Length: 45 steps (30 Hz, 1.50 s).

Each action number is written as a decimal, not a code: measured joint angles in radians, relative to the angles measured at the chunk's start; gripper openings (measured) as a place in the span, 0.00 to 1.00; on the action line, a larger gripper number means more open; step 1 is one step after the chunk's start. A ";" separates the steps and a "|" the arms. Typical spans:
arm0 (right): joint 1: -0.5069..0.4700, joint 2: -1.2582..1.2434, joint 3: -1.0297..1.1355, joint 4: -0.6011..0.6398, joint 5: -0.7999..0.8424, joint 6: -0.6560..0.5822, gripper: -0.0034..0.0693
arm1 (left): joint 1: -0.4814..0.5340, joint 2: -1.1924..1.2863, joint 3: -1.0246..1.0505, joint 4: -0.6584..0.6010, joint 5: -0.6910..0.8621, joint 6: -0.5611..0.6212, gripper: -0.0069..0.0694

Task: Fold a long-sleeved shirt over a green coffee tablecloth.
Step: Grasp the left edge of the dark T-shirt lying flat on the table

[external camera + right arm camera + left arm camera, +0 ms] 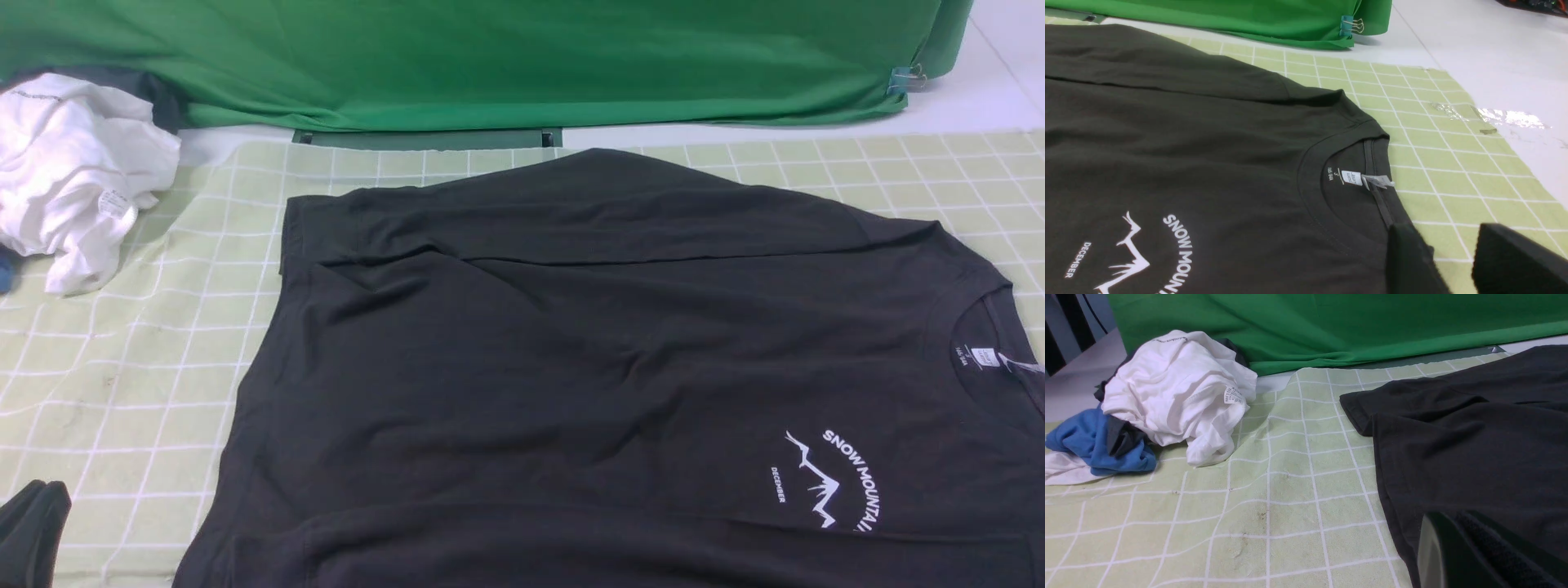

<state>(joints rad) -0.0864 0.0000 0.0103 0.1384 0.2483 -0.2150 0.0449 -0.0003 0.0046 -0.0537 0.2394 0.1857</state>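
Note:
The long-sleeved shirt (571, 367) is black and lies spread flat on the green coffee tablecloth (122, 384), a pale yellow-green cloth with a white grid. Its collar and white neck label (1351, 177) point right, with the "SNOW MOUNTAIN" print (849, 482) beside them. The far sleeve is folded onto the body. My left gripper (37, 498) is raised at the near left, its fingers (1437, 547) close together by the shirt's left edge (1384, 477) and shut on nothing. My right gripper (1453, 261) is open beside the collar, showing bare cloth between its fingers.
A crumpled white garment (73, 171) with a small tag lies at the far left on blue (1090, 441) and dark cloth. A deep-green fabric sheet (490, 57) hangs along the back, held by a binder clip (1351, 25). Shiny tape (1490, 116) holds the cloth's right edge to the white table.

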 joint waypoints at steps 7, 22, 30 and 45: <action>0.000 0.000 0.000 0.000 0.000 0.000 0.38 | 0.000 0.000 0.000 0.000 0.000 0.000 0.11; 0.000 0.000 0.000 0.000 0.000 0.000 0.38 | 0.000 0.000 0.000 -0.137 -0.332 -0.039 0.11; 0.000 0.000 0.000 0.000 0.000 0.000 0.38 | 0.000 0.000 0.000 -0.211 -0.636 -0.214 0.11; 0.000 0.000 0.001 0.147 -0.100 0.077 0.38 | 0.001 0.049 -0.260 -0.204 -0.479 -0.495 0.11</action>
<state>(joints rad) -0.0864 0.0000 0.0114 0.2851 0.1484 -0.1377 0.0458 0.0483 -0.2550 -0.2578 -0.2393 -0.3088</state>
